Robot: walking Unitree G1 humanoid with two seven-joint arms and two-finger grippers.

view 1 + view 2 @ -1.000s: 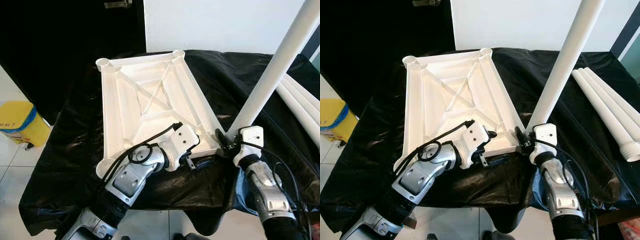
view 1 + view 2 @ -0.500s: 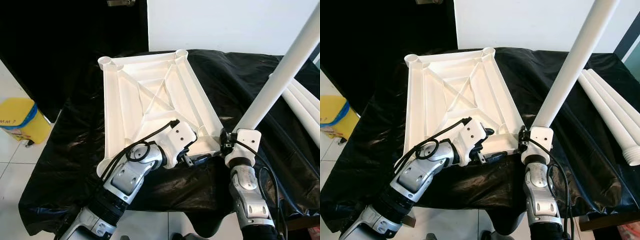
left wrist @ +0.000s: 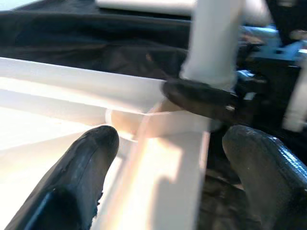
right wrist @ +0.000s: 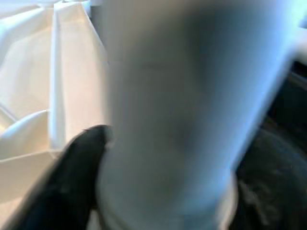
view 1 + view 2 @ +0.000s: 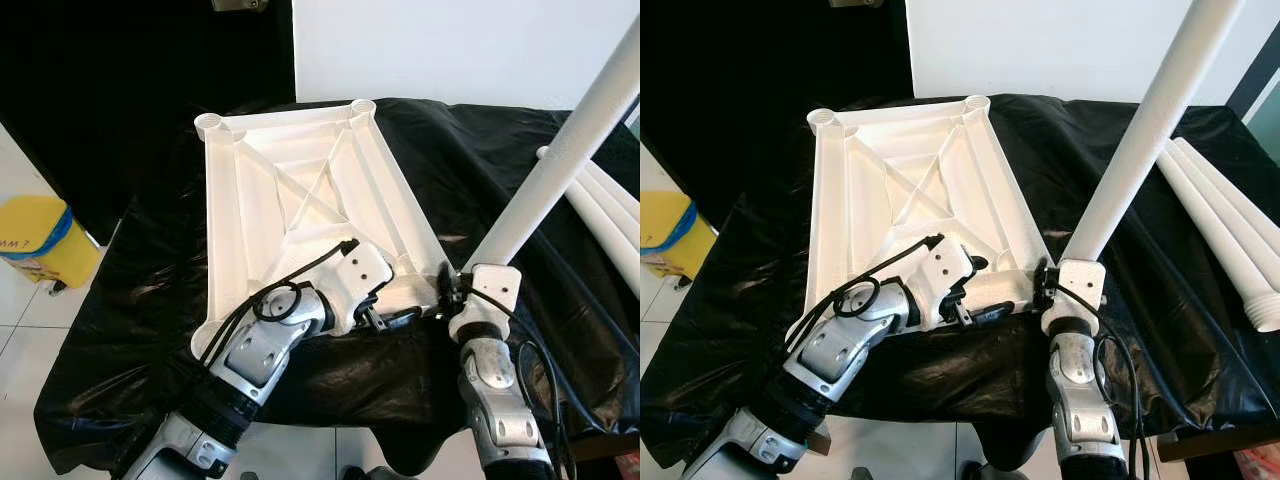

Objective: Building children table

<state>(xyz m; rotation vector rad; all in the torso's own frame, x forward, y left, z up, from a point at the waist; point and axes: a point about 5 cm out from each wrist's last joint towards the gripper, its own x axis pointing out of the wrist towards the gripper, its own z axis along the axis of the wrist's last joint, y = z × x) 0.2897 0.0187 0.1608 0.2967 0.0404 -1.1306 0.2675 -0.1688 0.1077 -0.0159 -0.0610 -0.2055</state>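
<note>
At ribbed tabletop (image 5: 300, 200) corner, smooth round leg (image 5: 560, 160).

Black sheet over a worktop, bin beside it

A black plastic sheet (image 5: 150, 270) covered the worktop; a yellow bin (image 5: 35, 245) stood on white floor tiles (image 5: 25, 340).

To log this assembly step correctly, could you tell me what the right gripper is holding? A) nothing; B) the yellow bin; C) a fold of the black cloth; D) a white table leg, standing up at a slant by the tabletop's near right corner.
D: the right gripper is shut on the white table leg, whose lower end meets the near right corner of the upturned tabletop.
</note>
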